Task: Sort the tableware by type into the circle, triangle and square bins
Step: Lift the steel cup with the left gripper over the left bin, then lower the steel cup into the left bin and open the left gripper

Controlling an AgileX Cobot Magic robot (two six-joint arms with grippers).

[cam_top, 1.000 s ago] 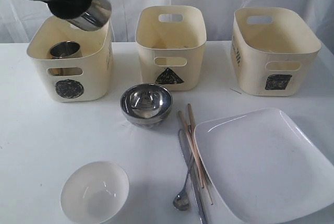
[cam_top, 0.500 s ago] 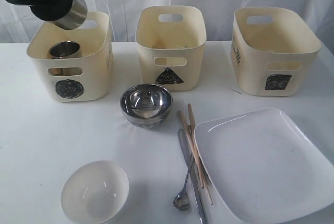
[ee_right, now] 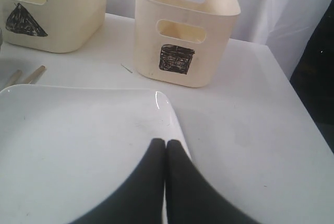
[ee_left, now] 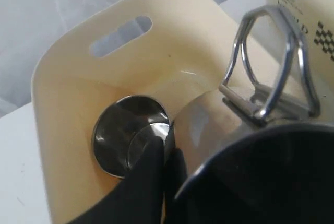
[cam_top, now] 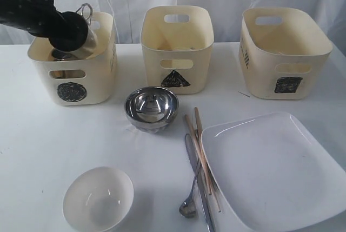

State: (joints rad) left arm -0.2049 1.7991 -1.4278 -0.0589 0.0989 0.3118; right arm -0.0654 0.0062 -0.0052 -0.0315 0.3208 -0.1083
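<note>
My left gripper (ee_left: 167, 151) is shut on the rim of a steel mug (ee_left: 219, 125), one finger inside and one outside. It holds the mug tilted inside the circle bin (cam_top: 73, 75), handle (cam_top: 85, 10) uppermost. A second steel mug (ee_left: 125, 135) stands on the bin's floor beside it. On the table lie a steel bowl (cam_top: 152, 107), a white bowl (cam_top: 98, 198), wooden chopsticks (cam_top: 201, 145), a knife (cam_top: 197, 183), a spoon (cam_top: 188, 206) and the large white square plate (cam_top: 275, 170). My right gripper (ee_right: 166, 143) is shut and empty above the plate's (ee_right: 78, 140) edge.
The triangle bin (cam_top: 177, 53) stands at the back middle and the square bin (cam_top: 284, 53) at the back right. White curtains hang behind the white table (cam_top: 43, 145). The left arm (cam_top: 32, 13) reaches in from the upper left.
The left gripper has come down and to the left with the mug, from above the circle bin's rim to inside it. Nothing else has moved.
</note>
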